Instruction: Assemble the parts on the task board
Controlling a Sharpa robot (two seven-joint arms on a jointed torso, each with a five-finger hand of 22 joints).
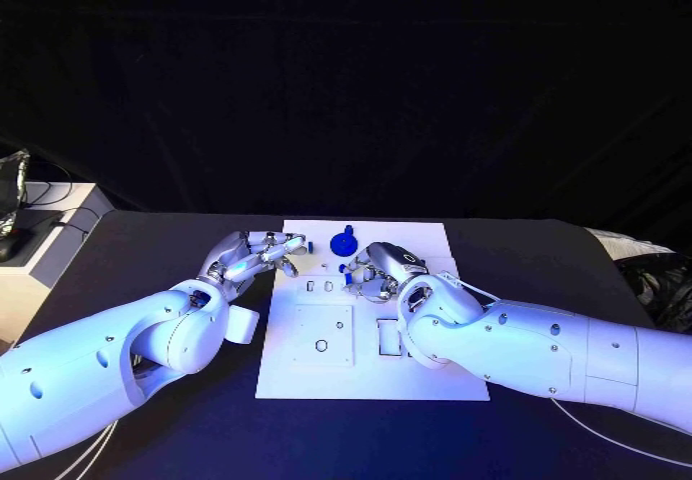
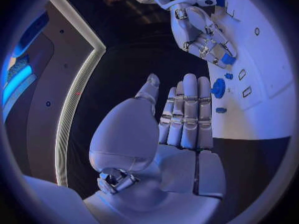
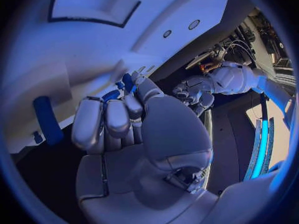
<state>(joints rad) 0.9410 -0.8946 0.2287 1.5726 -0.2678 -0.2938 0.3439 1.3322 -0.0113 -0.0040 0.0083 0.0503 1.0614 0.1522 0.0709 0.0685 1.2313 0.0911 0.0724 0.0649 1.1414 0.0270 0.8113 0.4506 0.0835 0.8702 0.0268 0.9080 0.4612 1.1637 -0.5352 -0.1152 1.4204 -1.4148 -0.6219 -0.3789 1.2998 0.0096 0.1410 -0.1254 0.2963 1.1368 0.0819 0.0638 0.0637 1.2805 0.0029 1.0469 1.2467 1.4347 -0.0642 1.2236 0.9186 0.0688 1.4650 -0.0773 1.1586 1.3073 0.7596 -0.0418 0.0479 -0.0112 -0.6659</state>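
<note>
Both hands sit at the far half of the white task board point(image 1: 372, 345), which lies flat in the middle of the black table point(image 1: 144, 240). Nearest the robot, the board carries a raised square plate with a small oval slot point(image 1: 320, 346) and, beside it, a narrow rectangular recess point(image 1: 388, 338). Beyond these, the right hand point(image 1: 378, 270) rests over the board's middle with its fingers curled inward; in the right wrist view the fingertips point(image 3: 127, 92) close around a small blue part point(image 3: 126, 82), held just above the board surface (how much of the part lies hidden inside the grasp cannot be told). An elongated blue part point(image 3: 47, 119) lies on the board near this hand in the same view. The left hand point(image 1: 257, 256) hovers at the board's left edge, over the table rather than the plate; in the left wrist view its fingers point(image 2: 188, 109) extend straight and lie side by side, the thumb set apart, and nothing is held. Farther along the board, a round blue part point(image 1: 342, 243) stands near the far edge, between the two hands and apart from both. Two smaller blue parts point(image 2: 228, 76) lie close to it in the left wrist view.
</note>
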